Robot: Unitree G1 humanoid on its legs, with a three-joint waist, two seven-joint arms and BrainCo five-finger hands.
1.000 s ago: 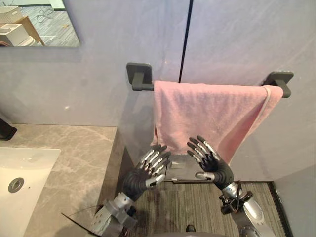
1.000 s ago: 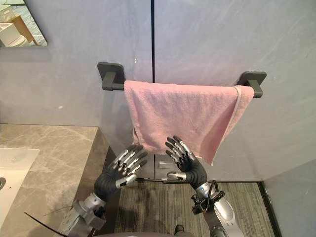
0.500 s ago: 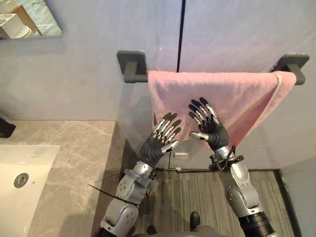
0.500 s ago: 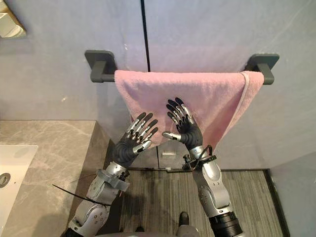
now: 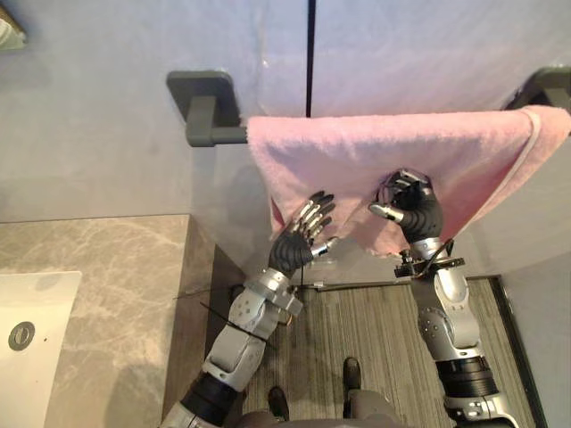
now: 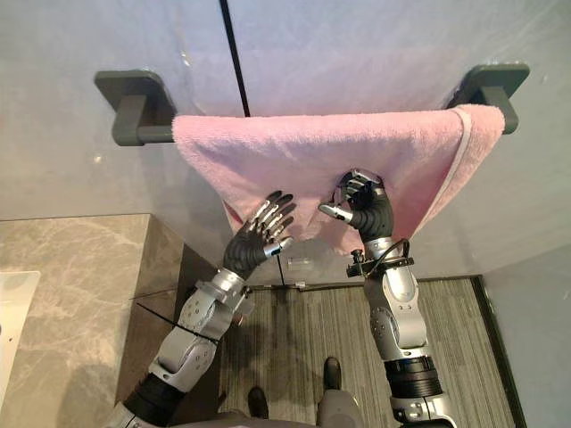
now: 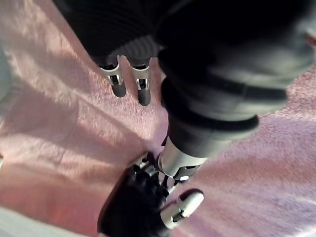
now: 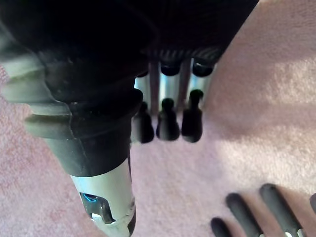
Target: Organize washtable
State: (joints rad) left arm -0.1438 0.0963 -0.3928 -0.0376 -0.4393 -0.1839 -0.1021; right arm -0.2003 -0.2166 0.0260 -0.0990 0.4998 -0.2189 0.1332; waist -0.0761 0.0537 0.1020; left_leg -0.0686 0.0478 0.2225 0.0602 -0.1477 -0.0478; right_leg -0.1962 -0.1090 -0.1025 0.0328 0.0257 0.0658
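The towel (image 5: 393,156) is hung over the bar (image 5: 221,135) at 12 o'clock. The left hand (image 5: 293,248) is spread straight-fingered on its 7 o'clock corner. The right hand (image 5: 416,209) is open, fingertips against the cloth.

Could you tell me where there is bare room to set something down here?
The countertop is bare between the sink and its right edge. The bar shows a short bare stretch between its left bracket and the towel. It is crowded at the towel's lower edge: left hand flat, right hand open against it.
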